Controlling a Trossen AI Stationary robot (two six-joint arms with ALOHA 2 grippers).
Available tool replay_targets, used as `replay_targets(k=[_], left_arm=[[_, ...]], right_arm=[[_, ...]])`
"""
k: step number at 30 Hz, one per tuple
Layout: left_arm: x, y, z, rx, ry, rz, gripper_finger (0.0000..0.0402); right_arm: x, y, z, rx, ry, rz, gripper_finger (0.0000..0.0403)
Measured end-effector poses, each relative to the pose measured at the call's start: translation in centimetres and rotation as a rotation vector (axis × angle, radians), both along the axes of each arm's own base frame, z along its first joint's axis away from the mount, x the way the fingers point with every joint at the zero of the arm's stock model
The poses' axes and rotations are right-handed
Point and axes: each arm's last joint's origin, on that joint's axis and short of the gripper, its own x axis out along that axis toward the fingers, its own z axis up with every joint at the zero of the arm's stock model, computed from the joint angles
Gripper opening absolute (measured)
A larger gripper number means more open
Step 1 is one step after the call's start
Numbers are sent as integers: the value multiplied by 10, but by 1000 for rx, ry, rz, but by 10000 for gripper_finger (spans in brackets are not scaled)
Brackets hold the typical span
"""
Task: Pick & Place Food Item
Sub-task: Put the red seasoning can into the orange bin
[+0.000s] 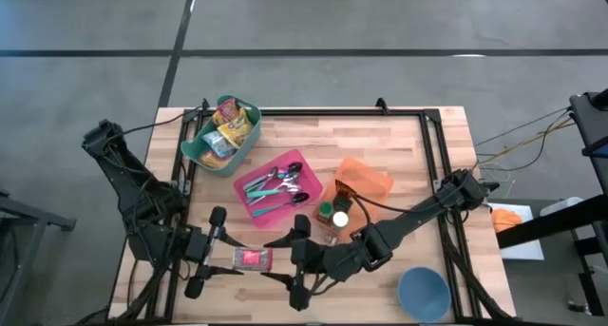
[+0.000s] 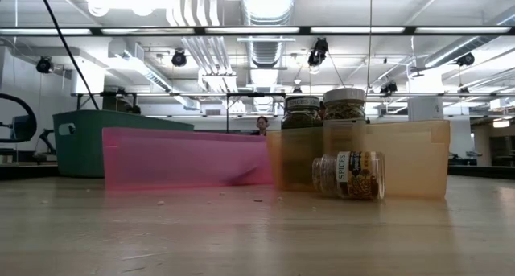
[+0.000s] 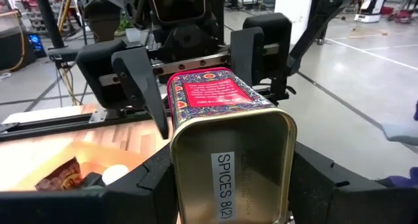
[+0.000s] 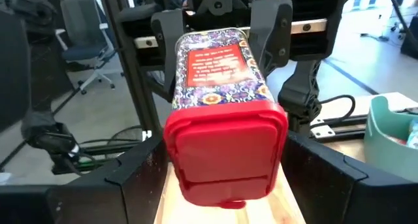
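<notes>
A patterned spice tin (image 1: 252,259) with a red label and a red lid hangs over the table's near edge, lying level. My left gripper (image 1: 234,259) is shut on its bottom end, marked "SPICES" (image 3: 225,181). My right gripper (image 1: 285,260) faces it from the right, open. Its fingers (image 4: 140,168) stand on either side of the red lid end (image 4: 225,145), and I see no clear touch. The low view shows neither the tin nor the grippers. My left gripper pinches the tin's two narrow sides near its bottom end (image 3: 186,165) between its two fingers. The fingers come level from the table's left and lie along the tin. The tin is lifted clear of the table, lying level, its lid end toward the right gripper.
A green bin (image 1: 195,147) with snack packs stands at the far left. A pink tray (image 1: 249,182) of spoons lies mid-table, an orange bin (image 1: 372,181) with spice jars right of it. One jar (image 2: 350,174) lies on its side. A blue bowl (image 1: 423,293) sits near right.
</notes>
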Motion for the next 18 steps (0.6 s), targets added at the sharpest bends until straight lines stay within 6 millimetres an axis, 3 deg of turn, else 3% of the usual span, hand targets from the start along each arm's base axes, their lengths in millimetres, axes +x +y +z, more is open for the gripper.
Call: replay_targets(k=[9, 18], left_arm=[[1, 0, 2, -27, -7, -5, 201], [1, -2, 5, -56, -30, -60, 201]], right_arm=[[0, 0, 0, -132, -1, 20, 274], [2, 2, 7, -129, -67, 136, 260]])
